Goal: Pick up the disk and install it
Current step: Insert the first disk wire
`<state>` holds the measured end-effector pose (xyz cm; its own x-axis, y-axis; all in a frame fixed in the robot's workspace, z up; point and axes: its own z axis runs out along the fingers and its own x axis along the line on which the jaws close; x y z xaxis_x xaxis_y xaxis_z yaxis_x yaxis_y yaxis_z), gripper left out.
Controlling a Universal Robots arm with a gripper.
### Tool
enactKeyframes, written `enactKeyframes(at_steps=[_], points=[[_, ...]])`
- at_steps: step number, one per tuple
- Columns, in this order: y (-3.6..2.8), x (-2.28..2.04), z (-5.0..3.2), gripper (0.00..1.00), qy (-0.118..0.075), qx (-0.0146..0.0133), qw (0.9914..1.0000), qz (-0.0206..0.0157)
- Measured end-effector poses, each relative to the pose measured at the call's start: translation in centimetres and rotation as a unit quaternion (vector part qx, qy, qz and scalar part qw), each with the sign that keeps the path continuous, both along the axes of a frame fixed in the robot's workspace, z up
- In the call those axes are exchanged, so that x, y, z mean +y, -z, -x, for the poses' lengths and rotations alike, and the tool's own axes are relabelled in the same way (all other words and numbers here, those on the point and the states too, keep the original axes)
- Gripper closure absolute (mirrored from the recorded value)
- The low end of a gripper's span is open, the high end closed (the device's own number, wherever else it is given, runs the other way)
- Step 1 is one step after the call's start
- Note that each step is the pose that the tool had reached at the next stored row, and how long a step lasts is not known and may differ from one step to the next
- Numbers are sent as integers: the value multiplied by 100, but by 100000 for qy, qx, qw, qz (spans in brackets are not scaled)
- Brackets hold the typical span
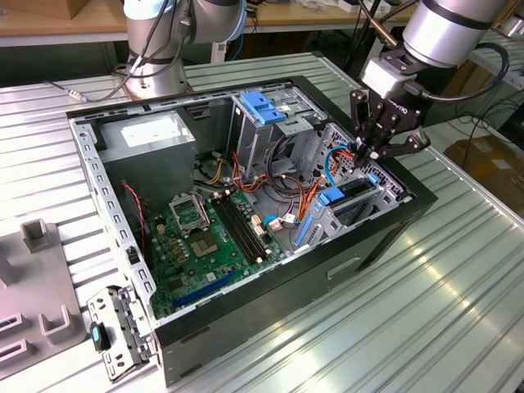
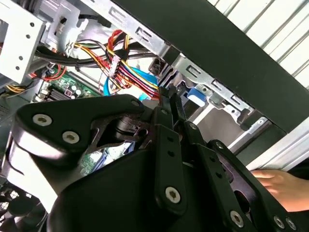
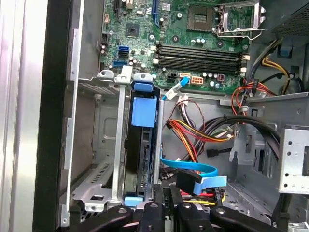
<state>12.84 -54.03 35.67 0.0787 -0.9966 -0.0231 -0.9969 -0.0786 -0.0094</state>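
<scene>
First wrist view: disk (image 3: 143, 145) upright inside bay.

Even, bright overhead light fills the workshop; glare streaks the ribbed metal table (image 1: 458, 278). In the second wrist view, the close black gripper (image 2: 169, 104) looms soft, and the open computer case (image 1: 393, 233) keeps shadowed corners.

The silver arm (image 1: 446, 29) comes in from the far right of the exterior view and angles down toward the scene's middle, its wrist tilted. The black pincer (image 1: 366, 152) points downward, its fingers (image 2: 166, 104) drawn close together, tips nearly meeting. A person's hand (image 2: 282, 186) shows in the second wrist view.
</scene>
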Motion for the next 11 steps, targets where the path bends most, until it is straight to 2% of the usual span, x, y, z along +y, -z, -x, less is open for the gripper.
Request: enactKeyframes(at_steps=[3,6,11], points=[[37,-26,90,83,-3,1,100000,10],[64,-73,92,83,723,5,99997,46],[74,-112,92,83,1862,2,99982,248]])
